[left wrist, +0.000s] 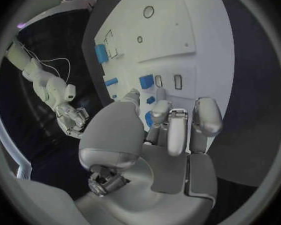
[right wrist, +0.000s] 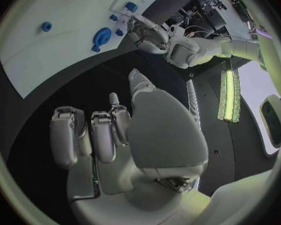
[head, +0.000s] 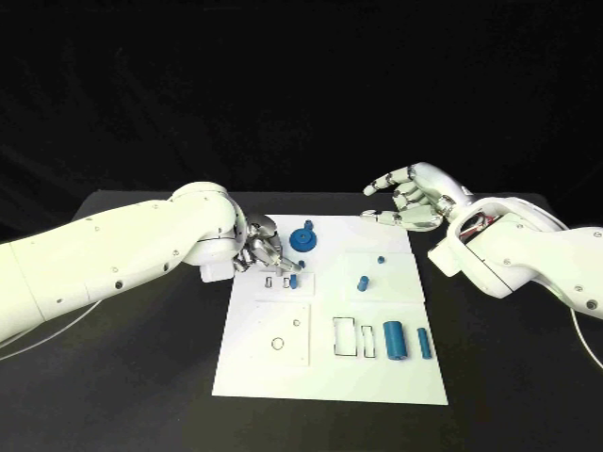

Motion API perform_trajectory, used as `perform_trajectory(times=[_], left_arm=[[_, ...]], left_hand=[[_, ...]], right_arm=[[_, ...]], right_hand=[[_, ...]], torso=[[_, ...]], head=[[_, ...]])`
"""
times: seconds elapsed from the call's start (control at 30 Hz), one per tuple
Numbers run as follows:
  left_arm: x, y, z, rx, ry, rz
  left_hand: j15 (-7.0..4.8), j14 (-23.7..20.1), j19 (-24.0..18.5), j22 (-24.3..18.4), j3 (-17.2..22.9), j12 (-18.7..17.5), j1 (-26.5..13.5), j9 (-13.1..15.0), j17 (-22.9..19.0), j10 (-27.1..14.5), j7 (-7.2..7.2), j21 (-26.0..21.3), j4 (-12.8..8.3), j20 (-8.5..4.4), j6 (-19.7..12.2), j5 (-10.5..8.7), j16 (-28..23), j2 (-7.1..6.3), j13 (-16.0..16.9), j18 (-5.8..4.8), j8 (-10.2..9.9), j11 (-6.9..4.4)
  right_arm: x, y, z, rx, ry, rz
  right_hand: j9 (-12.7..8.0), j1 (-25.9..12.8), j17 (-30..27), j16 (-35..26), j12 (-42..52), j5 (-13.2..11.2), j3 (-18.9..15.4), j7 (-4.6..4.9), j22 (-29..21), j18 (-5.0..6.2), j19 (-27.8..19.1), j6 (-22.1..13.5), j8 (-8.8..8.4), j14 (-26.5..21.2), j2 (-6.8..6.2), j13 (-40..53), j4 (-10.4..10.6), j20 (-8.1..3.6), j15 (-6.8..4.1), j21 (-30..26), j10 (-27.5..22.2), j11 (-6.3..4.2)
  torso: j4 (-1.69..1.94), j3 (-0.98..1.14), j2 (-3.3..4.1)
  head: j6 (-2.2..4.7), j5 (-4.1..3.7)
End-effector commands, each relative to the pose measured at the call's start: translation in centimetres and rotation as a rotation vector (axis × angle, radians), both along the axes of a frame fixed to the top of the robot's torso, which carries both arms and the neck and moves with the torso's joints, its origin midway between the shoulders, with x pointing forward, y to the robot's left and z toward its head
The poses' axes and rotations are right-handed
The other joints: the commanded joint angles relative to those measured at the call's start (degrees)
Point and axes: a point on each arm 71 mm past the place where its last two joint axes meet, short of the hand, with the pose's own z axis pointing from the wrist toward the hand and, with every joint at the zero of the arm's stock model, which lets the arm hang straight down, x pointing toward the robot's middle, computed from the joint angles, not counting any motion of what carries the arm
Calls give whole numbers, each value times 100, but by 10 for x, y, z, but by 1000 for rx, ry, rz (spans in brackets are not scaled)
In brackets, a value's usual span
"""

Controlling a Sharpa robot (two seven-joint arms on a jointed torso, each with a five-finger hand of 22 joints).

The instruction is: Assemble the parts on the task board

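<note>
The white task board point(head: 332, 377) lies in the middle of the black table. Blue parts lie on it: a round knobbed part point(head: 303, 239) at the far end, a small stud point(head: 381, 258), an oblong piece point(head: 363, 282), and a thick cylinder point(head: 394, 341) beside a thin one point(head: 424, 343). Two small blue pieces point(head: 292, 281) sit by narrow slots point(head: 269, 280). My left hand point(head: 260, 249) hovers at the board's far left corner, fingers pointing down beside those slots point(left wrist: 178, 81), with nothing seen between them. My right hand point(head: 413, 200) hangs beyond the far right corner, fingers apart and empty.
Empty rectangular outlines point(head: 342, 336) and two round holes point(head: 279, 344) mark the board's near half. Bare black table point(head: 138, 377) surrounds the board on both sides. In the right wrist view the board point(right wrist: 53, 50) and my left hand point(right wrist: 147, 35) lie ahead of the palm point(right wrist: 159, 135).
</note>
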Motion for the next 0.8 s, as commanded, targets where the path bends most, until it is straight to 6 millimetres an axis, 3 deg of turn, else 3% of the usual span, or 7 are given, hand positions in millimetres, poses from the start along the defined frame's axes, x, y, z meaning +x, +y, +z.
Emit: perform_trajectory(times=[0.03,0.8], left_arm=[[-1,-3,-1,33,25,-28],[-4,-17,-4,39,60,-78]], left_hand=[[0,331,30,9,-35,-3,-78,9,793,-10,5,33,8,-3,-1,-18,13,1,-15,-82,1,17],[6,303,-25,-30,-42,-60,150,93,744,-89,9,17,-16,6,-44,8,-18,54,-78,-72,-16,21]], right_arm=[[0,2,-1,-5,13,15],[2,5,-2,-9,21,20]], right_hand=[[5,18,989,-31,18,6,-8,7,997,38,167,40,24,473,17,408,-4,32,10,-29,-3,-14],[3,8,932,-52,-5,3,-16,6,960,53,136,35,27,458,24,382,0,29,8,-91,-23,-15]], torso=[[-1,3,2],[3,1,-1]], head=[[-1,5],[-36,-24]])
